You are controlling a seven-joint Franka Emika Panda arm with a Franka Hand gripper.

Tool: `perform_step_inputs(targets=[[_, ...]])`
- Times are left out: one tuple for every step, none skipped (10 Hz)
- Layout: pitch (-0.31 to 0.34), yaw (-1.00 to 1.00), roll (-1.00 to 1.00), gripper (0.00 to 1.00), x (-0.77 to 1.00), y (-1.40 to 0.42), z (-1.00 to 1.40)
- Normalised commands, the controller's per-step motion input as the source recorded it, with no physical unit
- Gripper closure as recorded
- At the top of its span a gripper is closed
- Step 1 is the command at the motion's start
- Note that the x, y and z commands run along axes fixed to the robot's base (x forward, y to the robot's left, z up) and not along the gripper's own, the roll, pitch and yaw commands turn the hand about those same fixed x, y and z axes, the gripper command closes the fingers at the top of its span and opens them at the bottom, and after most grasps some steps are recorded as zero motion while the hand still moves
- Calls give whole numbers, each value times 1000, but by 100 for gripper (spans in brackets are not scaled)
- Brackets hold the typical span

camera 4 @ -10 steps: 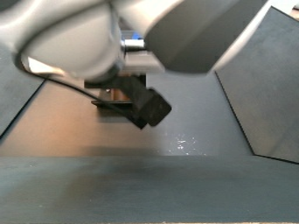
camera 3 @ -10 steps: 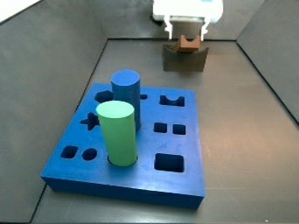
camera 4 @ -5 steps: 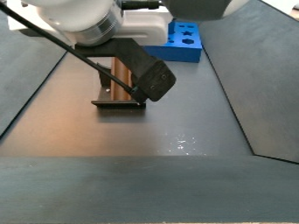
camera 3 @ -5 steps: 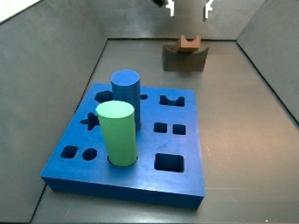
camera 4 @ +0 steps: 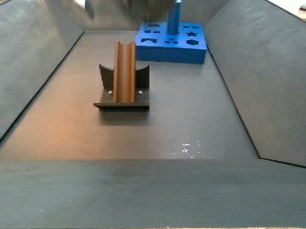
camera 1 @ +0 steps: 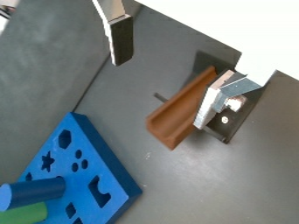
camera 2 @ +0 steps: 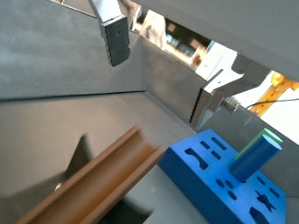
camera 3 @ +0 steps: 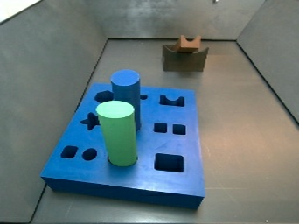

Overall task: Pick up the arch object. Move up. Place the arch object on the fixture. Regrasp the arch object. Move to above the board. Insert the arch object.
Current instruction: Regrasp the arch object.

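The arch object (camera 4: 124,70), an orange-brown bar, lies aslant in the notch of the fixture (camera 4: 122,97); a side view shows its top end (camera 3: 187,42) above the fixture (camera 3: 184,59) at the back of the floor. My gripper (camera 1: 167,68) is open and empty, well above the bar (camera 1: 179,112), with the fingers (camera 1: 118,39) apart from it. It also shows open in a wrist view (camera 2: 163,68) over the bar (camera 2: 100,175). Only a grey blur of its body (camera 4: 114,7) shows in a side view. The blue board (camera 3: 176,179) lies nearer the front.
A green cylinder (camera 3: 115,131) and a blue cylinder (camera 3: 125,87) stand in the board's holes. Grey walls (camera 3: 59,52) slope up around the dark floor. The board also shows in both wrist views (camera 1: 76,162) (camera 2: 222,179).
The gripper has let go of the arch object and risen out of a side view. The bar stays aslant in the fixture.
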Motion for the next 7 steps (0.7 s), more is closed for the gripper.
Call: perform_step_inputs(targets=[[10, 33, 1000, 0, -48, -1000, 521], [9, 33, 1000, 0, -31, -854, 335], [8, 34, 1000, 0, -24, -640, 222], [4, 35, 1000, 0, -16, -349, 104], [2, 36, 1000, 0, -17, -205, 65], [0, 37, 1000, 0, -10, -49, 39], [-2, 38, 1000, 0, -4, -45, 26]])
